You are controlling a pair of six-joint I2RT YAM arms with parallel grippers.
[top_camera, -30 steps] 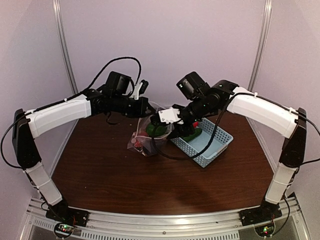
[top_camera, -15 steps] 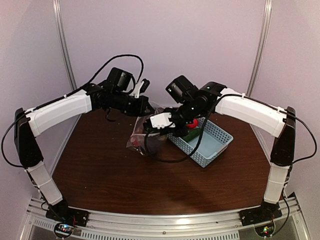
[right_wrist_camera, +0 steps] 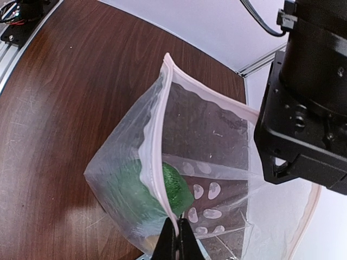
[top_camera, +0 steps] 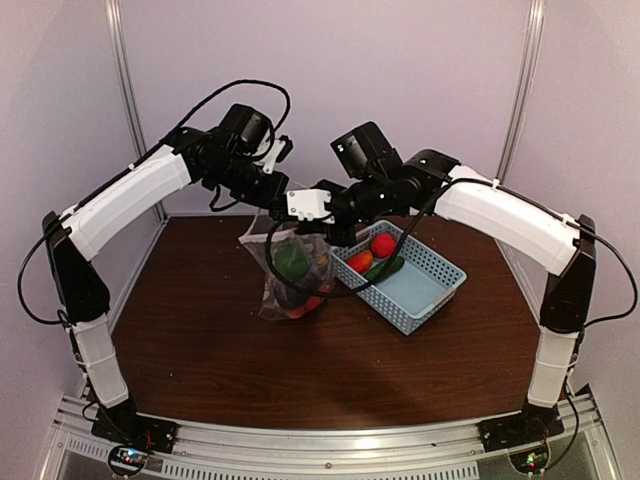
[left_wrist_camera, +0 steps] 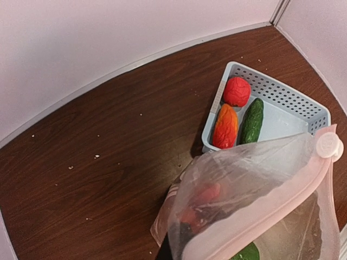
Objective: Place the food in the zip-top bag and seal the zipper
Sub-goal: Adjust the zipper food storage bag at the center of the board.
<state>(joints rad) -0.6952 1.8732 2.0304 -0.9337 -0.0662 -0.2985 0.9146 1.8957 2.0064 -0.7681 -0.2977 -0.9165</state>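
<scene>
The zip-top bag hung above the dark wooden table, just left of the light blue basket, strung between the 2 grippers. Whether its bottom touched the wood could not be told. The right gripper had its fingers pressed together on the pale pink zipper at 1 corner of the mouth. The left gripper showed only as a dark finger at the bag's upper rim, closed, pinching the plastic there. The mouth gaped open between them, and a round pale slider sat at the strip's far end. Inside the bag lay a green pepper, with something red blurred through the plastic lower down. 3 pieces of food lay together in the basket's far corner: a round red piece, an orange-red piece and a cucumber side by side. From above, a black cable looped across the front of the bag. In the right wrist view the left arm's black wrist block hid the far end of the mouth.
</scene>
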